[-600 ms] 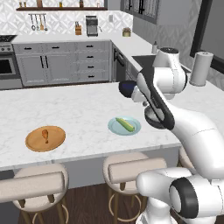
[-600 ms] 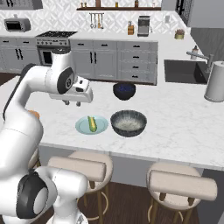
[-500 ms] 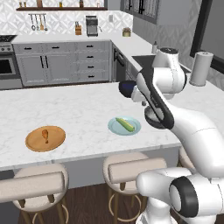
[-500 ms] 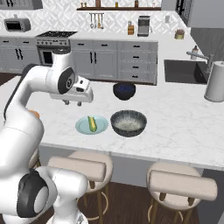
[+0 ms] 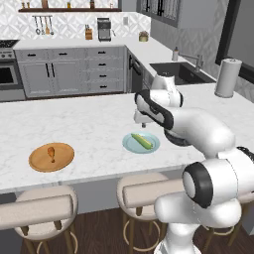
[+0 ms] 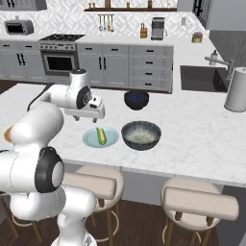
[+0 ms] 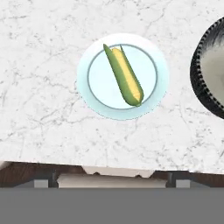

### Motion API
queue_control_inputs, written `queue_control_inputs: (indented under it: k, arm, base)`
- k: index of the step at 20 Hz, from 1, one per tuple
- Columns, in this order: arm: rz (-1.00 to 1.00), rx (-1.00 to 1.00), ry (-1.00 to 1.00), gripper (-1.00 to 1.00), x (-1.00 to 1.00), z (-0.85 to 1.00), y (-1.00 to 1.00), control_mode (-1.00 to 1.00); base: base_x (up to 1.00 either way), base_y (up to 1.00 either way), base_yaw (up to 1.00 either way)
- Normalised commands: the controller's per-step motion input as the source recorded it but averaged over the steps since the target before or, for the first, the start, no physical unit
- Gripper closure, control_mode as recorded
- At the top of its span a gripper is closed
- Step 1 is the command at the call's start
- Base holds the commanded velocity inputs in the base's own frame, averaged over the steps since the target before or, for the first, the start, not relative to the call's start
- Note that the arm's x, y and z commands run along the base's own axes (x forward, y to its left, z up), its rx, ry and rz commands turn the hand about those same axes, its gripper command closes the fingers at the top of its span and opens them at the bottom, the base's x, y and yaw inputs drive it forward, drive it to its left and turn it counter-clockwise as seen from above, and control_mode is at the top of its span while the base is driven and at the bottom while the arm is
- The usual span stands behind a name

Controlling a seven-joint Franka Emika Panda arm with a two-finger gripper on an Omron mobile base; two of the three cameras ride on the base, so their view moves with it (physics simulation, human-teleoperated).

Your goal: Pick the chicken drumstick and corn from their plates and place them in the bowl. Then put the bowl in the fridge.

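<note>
The corn (image 7: 123,74) lies slantwise on the pale teal plate (image 7: 100,89), directly under the hand camera. The corn (image 5: 142,141) and its plate (image 5: 130,145) sit near the counter's front edge, and my gripper (image 5: 144,123) hovers just above and behind them, open and holding nothing. The chicken drumstick (image 5: 51,152) rests on the wooden plate (image 5: 39,162) far to the left. Right of the teal plate (image 6: 111,139) stands the dark grey speckled bowl (image 6: 141,135); the gripper (image 6: 89,114) hangs above the plate.
A smaller navy bowl (image 6: 136,100) stands behind the grey one. A paper towel roll (image 6: 236,90) and the sink (image 6: 199,78) are at the far right. Stools (image 6: 199,202) stand below the counter's front edge.
The hand has come down from higher up to above the teal plate. Corn, drumstick and bowls have not moved.
</note>
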Motion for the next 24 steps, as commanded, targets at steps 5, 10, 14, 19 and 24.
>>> queue_control_inputs:
  k: [5,10,14,19,24]
  arm:
    - [0.0,-0.04,0.17,-1.0,1.0,-0.97,0.16,-1.0]
    - [-0.01,-0.03,0.15,-1.0,0.28,-0.49,-0.17,-1.0]
    - [0.06,0.0,-0.08,-1.0,0.28,-0.72,-0.48,-1.0]
    - [0.03,0.0,-0.14,-1.0,0.41,-0.51,-0.08,-1.0]
    - [0.02,0.0,-0.07,-1.0,0.14,-0.42,0.0,-1.0]
  base:
    - [0.0,0.0,0.0]
    - [0.0,0.0,0.0]
    - [0.0,0.0,0.0]
    - [0.0,0.0,0.0]
    - [0.0,0.0,0.0]
